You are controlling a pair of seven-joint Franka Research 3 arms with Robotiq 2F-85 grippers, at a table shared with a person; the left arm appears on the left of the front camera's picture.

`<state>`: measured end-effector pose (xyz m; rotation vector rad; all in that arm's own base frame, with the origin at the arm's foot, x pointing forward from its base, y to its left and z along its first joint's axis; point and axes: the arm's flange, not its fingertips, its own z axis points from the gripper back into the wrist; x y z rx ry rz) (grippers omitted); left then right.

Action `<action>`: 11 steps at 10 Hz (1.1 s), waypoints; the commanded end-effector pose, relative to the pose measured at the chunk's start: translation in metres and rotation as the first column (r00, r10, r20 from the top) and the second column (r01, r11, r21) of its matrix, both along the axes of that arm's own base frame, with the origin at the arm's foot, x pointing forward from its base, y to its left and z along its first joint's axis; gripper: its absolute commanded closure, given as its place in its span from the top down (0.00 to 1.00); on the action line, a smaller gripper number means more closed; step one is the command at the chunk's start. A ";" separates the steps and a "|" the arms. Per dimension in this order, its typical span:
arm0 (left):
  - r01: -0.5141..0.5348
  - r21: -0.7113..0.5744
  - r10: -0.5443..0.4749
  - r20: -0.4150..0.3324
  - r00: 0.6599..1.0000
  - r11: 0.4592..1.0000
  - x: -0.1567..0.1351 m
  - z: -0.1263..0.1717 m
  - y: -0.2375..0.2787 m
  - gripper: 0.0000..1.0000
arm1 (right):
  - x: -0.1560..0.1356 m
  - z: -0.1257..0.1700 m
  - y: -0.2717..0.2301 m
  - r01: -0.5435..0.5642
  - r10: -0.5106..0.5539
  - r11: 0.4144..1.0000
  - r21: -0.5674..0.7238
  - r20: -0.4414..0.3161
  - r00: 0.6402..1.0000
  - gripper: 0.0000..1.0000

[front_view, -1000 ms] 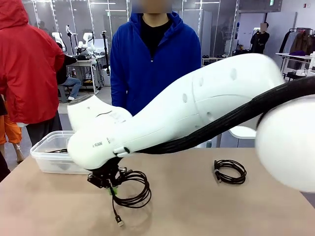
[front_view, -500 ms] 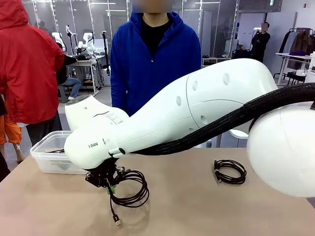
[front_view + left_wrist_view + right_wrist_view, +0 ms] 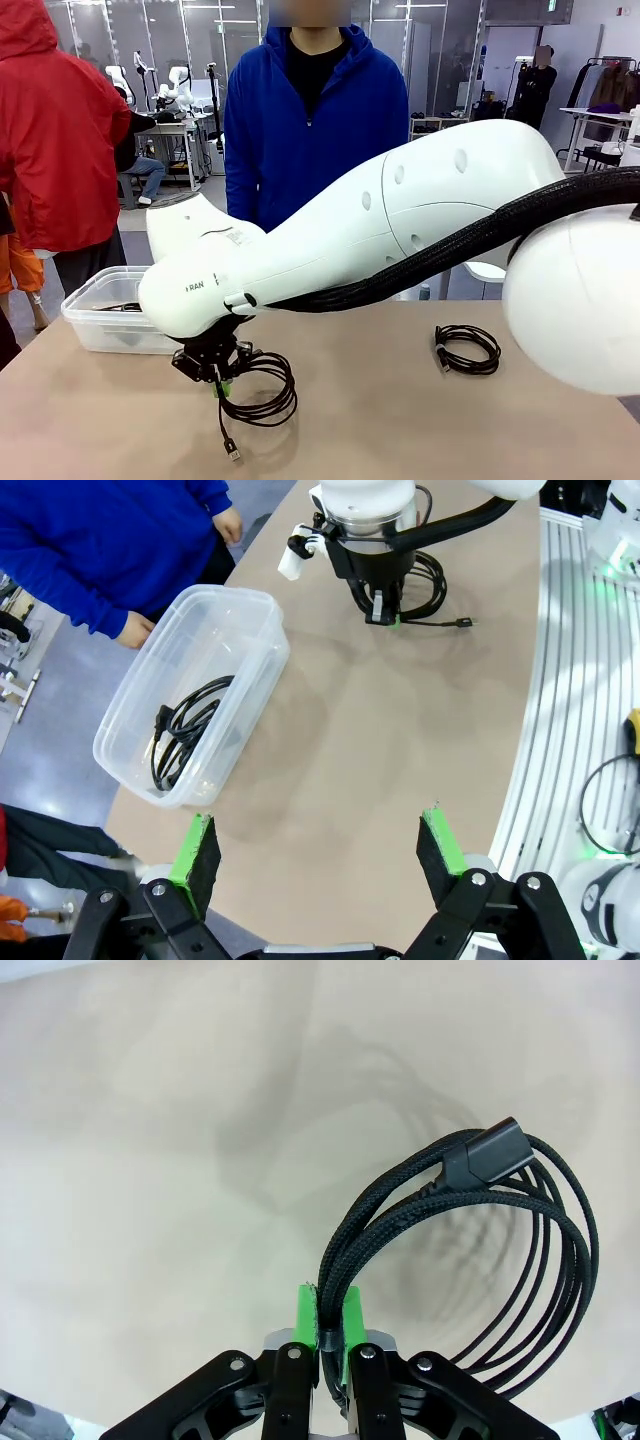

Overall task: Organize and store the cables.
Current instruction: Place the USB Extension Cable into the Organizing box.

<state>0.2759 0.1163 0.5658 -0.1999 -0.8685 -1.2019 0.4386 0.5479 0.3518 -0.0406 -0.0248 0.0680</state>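
Observation:
My right gripper (image 3: pixel 214 378) is shut on a strand of a coiled black cable (image 3: pixel 265 392), which hangs just above the table with a small plug dangling below. In the right wrist view the green pads (image 3: pixel 309 1325) pinch the cords of this cable (image 3: pixel 530 1250). The left wrist view shows that same right gripper (image 3: pixel 384 612) and its cable (image 3: pixel 432 578) from above. A second coiled cable (image 3: pixel 467 349) lies on the table at the right. Another cable (image 3: pixel 185 725) rests inside the clear bin (image 3: pixel 270 650). My left gripper (image 3: pixel 320 845) hovers high over the table, open with nothing between its fingers.
The clear plastic bin (image 3: pixel 100 335) stands at the table's far left, just left of my right gripper. A person in a blue hoodie stands at the far side with a hand (image 3: pixel 133 630) near the bin. White rails (image 3: pixel 570 680) run along the table's near edge.
My right arm has shifted slightly left toward the bin, carrying the coiled cable with it. The left gripper stays open.

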 end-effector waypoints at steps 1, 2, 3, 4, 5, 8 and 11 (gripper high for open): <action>0.009 0.003 -0.009 -0.003 1.000 1.000 -0.002 0.001 0.000 1.00 | -0.008 -0.004 -0.017 -0.038 0.038 0.999 0.036 -0.023 0.999 0.20; 0.009 0.003 -0.009 -0.003 1.000 1.000 -0.002 0.001 0.000 1.00 | -0.010 -0.003 -0.021 -0.040 0.040 0.998 0.039 -0.010 0.999 0.45; 0.009 0.003 -0.009 -0.003 1.000 1.000 -0.002 0.001 0.000 1.00 | -0.011 0.000 -0.028 -0.036 0.036 0.998 0.054 -0.005 0.999 0.62; 0.009 0.003 -0.009 -0.003 1.000 1.000 -0.002 0.001 0.000 1.00 | -0.013 0.002 -0.033 -0.023 0.023 0.998 0.064 -0.007 1.000 0.88; 0.009 0.003 -0.009 -0.003 1.000 1.000 -0.002 0.001 0.000 1.00 | -0.014 0.004 -0.040 -0.011 0.012 0.997 0.078 -0.015 1.000 1.00; 0.009 0.003 -0.009 -0.003 1.000 1.000 -0.002 0.001 0.000 1.00 | -0.024 0.026 -0.083 -0.087 0.091 0.973 0.215 -0.010 0.996 0.97; -0.052 -0.085 0.043 -0.111 0.993 0.995 0.021 -0.008 -0.044 1.00 | -0.046 0.062 -0.168 -0.219 0.212 0.905 0.366 0.061 0.975 1.00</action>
